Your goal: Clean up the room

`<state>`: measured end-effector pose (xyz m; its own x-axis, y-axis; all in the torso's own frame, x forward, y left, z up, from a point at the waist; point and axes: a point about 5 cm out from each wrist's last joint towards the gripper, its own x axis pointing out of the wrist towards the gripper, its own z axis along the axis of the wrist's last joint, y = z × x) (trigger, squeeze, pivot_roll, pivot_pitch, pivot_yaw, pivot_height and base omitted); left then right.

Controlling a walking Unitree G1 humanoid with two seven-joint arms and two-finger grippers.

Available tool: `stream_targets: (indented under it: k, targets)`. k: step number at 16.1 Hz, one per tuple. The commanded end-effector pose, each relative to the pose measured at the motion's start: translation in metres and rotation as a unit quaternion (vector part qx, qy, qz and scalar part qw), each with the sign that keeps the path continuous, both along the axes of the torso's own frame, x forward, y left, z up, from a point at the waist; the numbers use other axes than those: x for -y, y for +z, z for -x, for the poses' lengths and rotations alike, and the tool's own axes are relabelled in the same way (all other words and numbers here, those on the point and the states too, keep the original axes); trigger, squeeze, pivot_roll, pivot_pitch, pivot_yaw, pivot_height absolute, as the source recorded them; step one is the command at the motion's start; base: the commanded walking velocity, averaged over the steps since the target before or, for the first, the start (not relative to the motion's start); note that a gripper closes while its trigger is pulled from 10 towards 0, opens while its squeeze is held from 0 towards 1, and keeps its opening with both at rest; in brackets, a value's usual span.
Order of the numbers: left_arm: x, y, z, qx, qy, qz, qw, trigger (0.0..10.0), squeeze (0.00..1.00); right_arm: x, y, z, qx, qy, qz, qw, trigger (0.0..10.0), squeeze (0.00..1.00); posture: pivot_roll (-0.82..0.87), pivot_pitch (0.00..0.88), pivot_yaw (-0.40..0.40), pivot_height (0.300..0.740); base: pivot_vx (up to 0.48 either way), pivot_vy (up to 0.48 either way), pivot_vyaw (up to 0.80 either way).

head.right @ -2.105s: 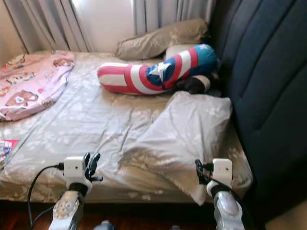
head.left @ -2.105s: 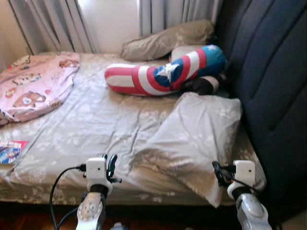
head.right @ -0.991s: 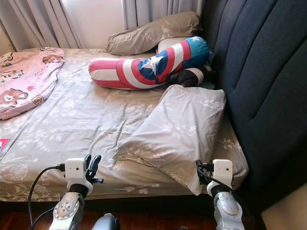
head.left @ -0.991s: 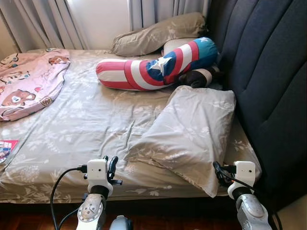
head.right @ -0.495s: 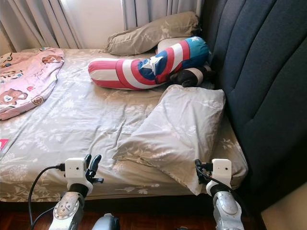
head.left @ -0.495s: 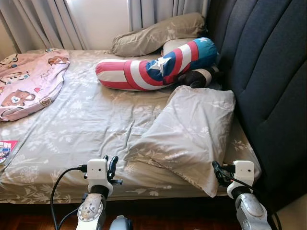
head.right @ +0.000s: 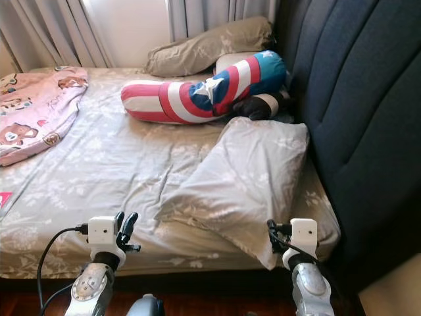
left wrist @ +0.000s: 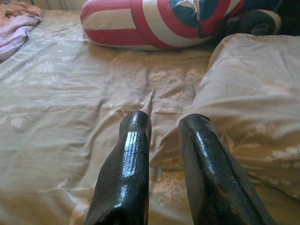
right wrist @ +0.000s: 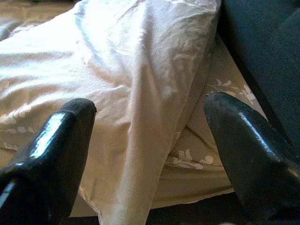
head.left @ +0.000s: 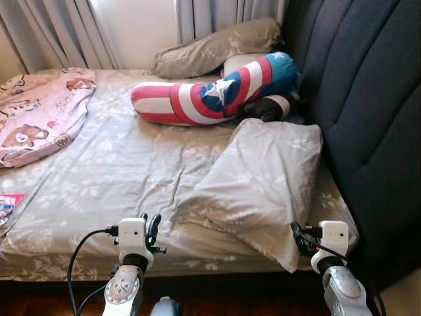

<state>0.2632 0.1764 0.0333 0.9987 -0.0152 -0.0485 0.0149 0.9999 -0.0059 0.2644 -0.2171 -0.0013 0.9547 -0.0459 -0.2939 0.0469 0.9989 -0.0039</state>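
Left eye view: bed with a grey floral sheet fills the frame, dark padded headboard along the robot's right. Grey floral pillow lies askew on the near right part of the mattress, one corner hanging over the front edge. Behind it, a red-white-blue star bolster lies across the bed, with a small dark cushion tucked against its right end. A second grey pillow sits at the far side under the curtains. Pink cartoon blanket is bunched at far left; a colourful booklet lies at the near left edge.

No bins, baskets or other containers anywhere on the bed.

Left gripper hovers low before the mattress edge, fingers slightly apart, holding nothing. Right gripper is near the pillow's overhanging corner, fingers spread wide on either side of it, not touching the fabric as far as I can tell.
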Motion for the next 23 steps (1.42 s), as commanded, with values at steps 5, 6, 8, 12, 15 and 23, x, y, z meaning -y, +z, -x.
stream_targets:
  k: [5,6,8,12,15,23]
  targets:
    - [-0.001,0.001,-0.002,-0.004,-0.005,-0.003,1.000,10.0,0.00,-0.002,0.002,-0.004,-0.001,0.002,0.002,1.000,10.0,0.00,-0.02,0.000,0.007,0.658,0.305,0.000,0.00]
    - [-0.001,0.001,-0.002,-0.004,-0.006,-0.003,1.000,10.0,0.00,-0.003,0.002,-0.004,-0.001,0.002,0.002,1.000,10.0,0.00,-0.02,0.000,0.008,0.658,0.330,0.000,0.00]
    - [-0.001,0.001,-0.002,-0.004,-0.006,-0.003,1.000,10.0,0.00,-0.003,0.002,-0.005,-0.001,0.001,0.002,1.000,10.0,0.00,-0.02,0.000,0.008,0.658,0.330,0.000,0.00]
    - [-0.002,0.001,-0.002,-0.003,-0.005,-0.003,1.000,10.0,0.00,0.000,0.001,-0.005,-0.009,-0.012,0.011,1.000,10.0,0.00,-0.01,0.000,0.005,0.658,0.316,0.000,0.00]
    - [-0.004,-0.001,0.000,-0.007,-0.005,-0.004,1.000,10.0,0.00,0.004,0.000,-0.004,-0.015,-0.017,0.014,1.000,10.0,0.00,-0.01,0.000,0.002,0.658,0.000,0.000,0.00]
    - [-0.009,0.002,0.000,-0.007,-0.003,-0.010,1.000,10.0,0.00,0.000,0.004,-0.014,-0.017,-0.017,0.003,1.000,10.0,0.00,-0.01,0.000,0.022,0.658,0.000,0.000,0.00]
